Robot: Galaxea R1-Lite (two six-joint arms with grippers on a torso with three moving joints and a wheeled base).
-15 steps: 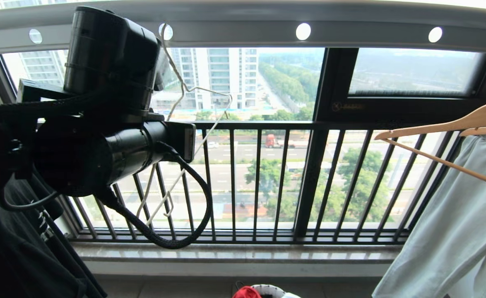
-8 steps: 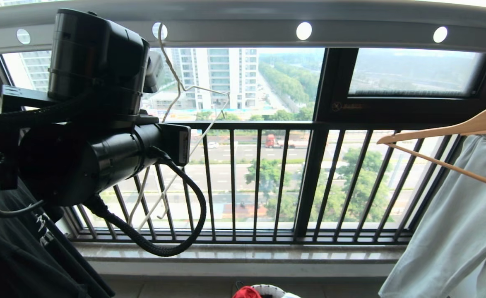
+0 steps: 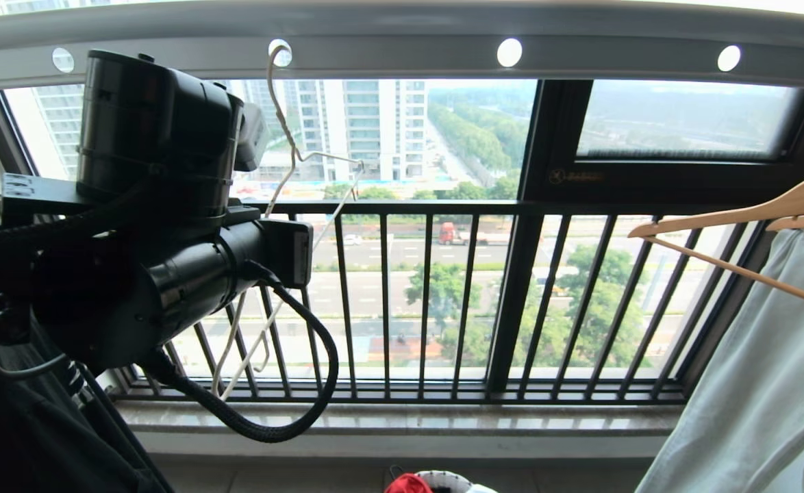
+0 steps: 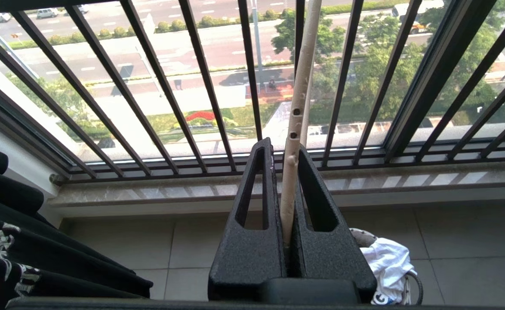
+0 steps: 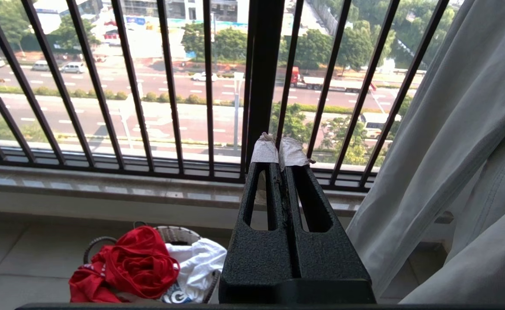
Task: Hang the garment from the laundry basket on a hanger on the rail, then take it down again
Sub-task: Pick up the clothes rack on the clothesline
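Observation:
My left gripper [image 4: 283, 146] is shut on the cream-white wire hanger [image 4: 293, 129], whose shaft runs up between the fingers. In the head view the left arm [image 3: 169, 205] is raised at the left. The hanger [image 3: 292, 154] hangs bare beside it, its hook up at a round hole of the grey rail [image 3: 402, 41]. The red garment [image 5: 136, 262] lies crumpled on white clothes in the laundry basket [image 5: 175, 234] on the floor, its top just showing in the head view [image 3: 407, 485]. My right gripper [image 5: 280, 150] is shut and empty, held well above the floor.
A black printed T-shirt [image 3: 32, 438] hangs at the left under my arm. At the right a pale grey-green garment [image 3: 772, 383] hangs on a wooden hanger [image 3: 751, 212]. The dark barred window railing [image 3: 443, 294] and a stone sill [image 3: 402, 421] lie straight ahead.
My left arm has sunk a little with the hanger still gripped, and the hanger's lower end has swung left. Its hook stays at the rail's hole. The right arm has not moved.

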